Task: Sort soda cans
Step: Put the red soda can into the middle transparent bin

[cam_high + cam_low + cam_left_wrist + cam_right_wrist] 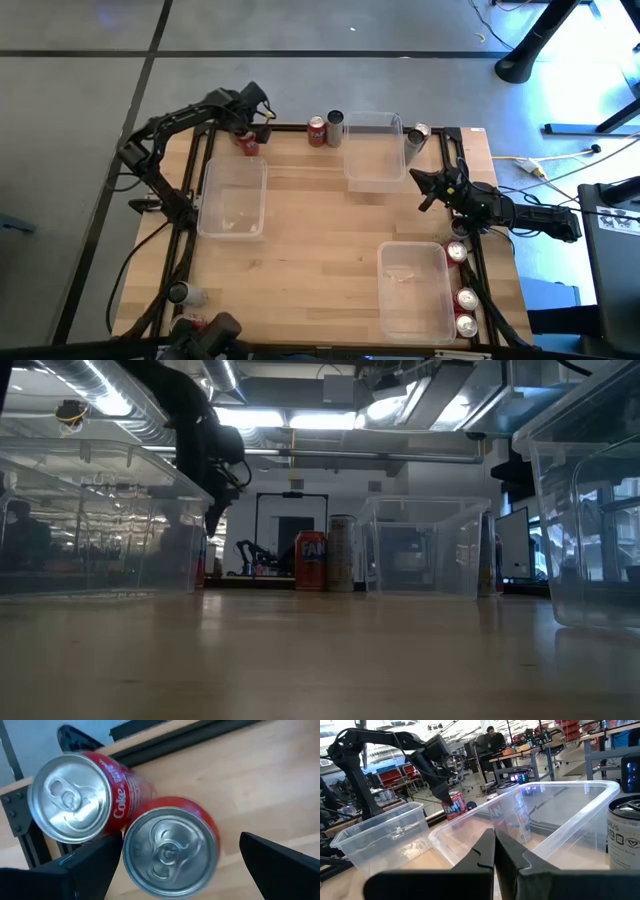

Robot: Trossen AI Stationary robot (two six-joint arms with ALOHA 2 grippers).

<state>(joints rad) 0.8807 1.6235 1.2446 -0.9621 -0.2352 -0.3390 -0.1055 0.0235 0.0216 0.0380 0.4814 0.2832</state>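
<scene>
Left gripper (175, 865) spread wide over the nearer red soda can (170, 847); advisable to descend centred, clear of the touching Coke can (82, 795); right gripper (495, 852) shut, idle.

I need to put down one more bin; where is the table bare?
The widest bare wood lies mid-table, between the left bin, the far bin and the near-right bin. The near-left stretch is bare too. The far-left corner is crowded: the open left gripper straddles a red can.

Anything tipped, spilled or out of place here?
Nothing spilled or tipped that I can see. All three clear bins look empty, and the cans stand along the table's edges. The open left gripper straddles one red can.
</scene>
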